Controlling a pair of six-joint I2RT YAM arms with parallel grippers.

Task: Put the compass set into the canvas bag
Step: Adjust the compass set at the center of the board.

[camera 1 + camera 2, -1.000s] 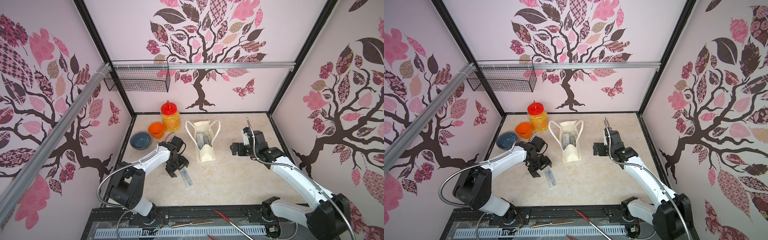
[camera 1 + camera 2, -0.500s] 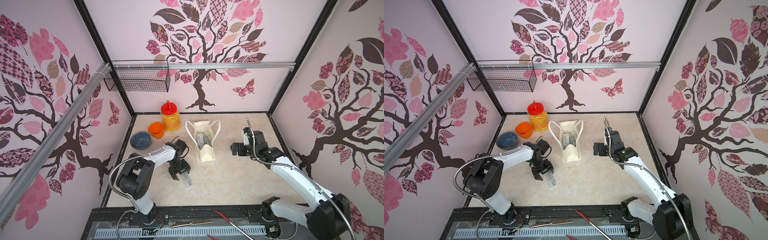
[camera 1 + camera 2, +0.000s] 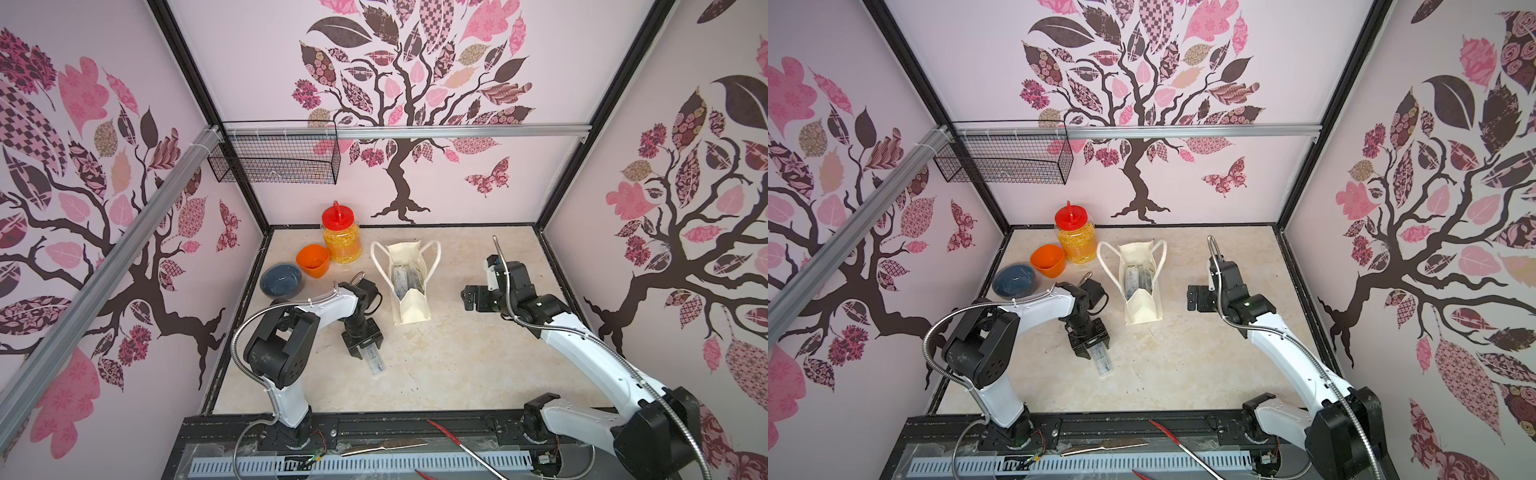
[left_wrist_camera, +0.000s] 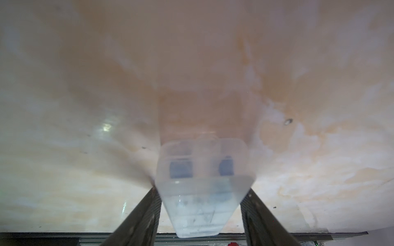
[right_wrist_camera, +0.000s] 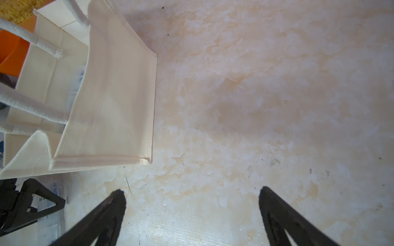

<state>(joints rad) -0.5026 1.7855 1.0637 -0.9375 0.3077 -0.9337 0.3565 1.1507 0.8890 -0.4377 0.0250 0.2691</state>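
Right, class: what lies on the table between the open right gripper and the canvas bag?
Nothing. Only bare marbled tabletop separates the right gripper from the canvas bag. That shows in both top views.

left tool (image 3: 367, 347) lowered onto compass set (image 3: 375, 364), jaws narrowing around it

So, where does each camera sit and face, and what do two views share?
Both top views: high in front, looking down at the table; left arm, right arm show.
Left wrist: on left arm, facing compass set; left hand shows.
Right wrist: on right arm, facing table, canvas bag; right hand shows.
Shared: canvas bag, top and right wrist.
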